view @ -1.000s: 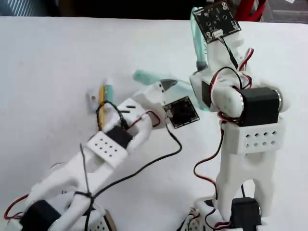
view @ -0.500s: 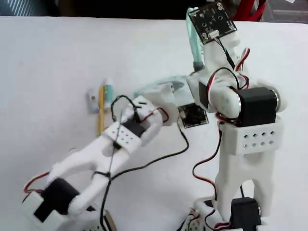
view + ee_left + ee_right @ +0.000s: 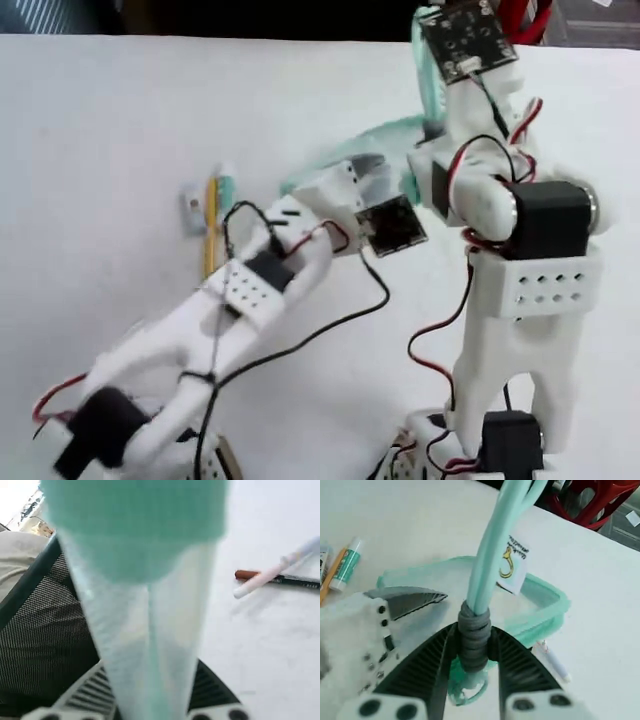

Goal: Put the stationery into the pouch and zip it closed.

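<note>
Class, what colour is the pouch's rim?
Mint green pouch rim; best in right wrist view.

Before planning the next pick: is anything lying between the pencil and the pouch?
A small tube lies right beside the pencil on the pouch's side, and the left gripper is at the pouch. Otherwise bare table.

The pouch (image 3: 546, 594) is held up between the arms. To its left, well apart, a pencil (image 3: 211, 228), tube (image 3: 226, 185) and block (image 3: 193, 208) lie side by side. The left gripper (image 3: 355, 172) is at its left edge. The right gripper (image 3: 474, 630) has its jaws clamped round the strap (image 3: 490, 555). A pen (image 3: 555, 662) lies just beside the pouch.
</note>
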